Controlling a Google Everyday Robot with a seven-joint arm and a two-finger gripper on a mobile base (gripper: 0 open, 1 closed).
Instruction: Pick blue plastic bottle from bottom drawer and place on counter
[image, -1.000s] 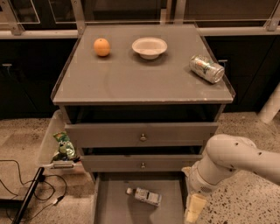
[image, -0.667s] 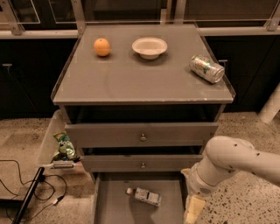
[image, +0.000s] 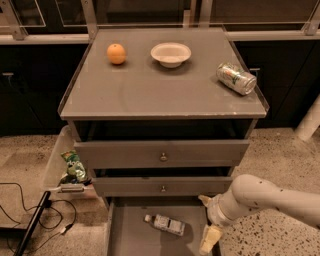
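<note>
Tool edged left beside bottom drawer holding blue plastic bottle.

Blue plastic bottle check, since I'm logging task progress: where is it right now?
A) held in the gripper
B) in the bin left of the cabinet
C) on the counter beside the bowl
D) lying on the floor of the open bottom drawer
D: the blue plastic bottle lies on its side on the floor of the bottom drawer, while the gripper hangs to its right at the drawer's right edge, apart from it.
</note>
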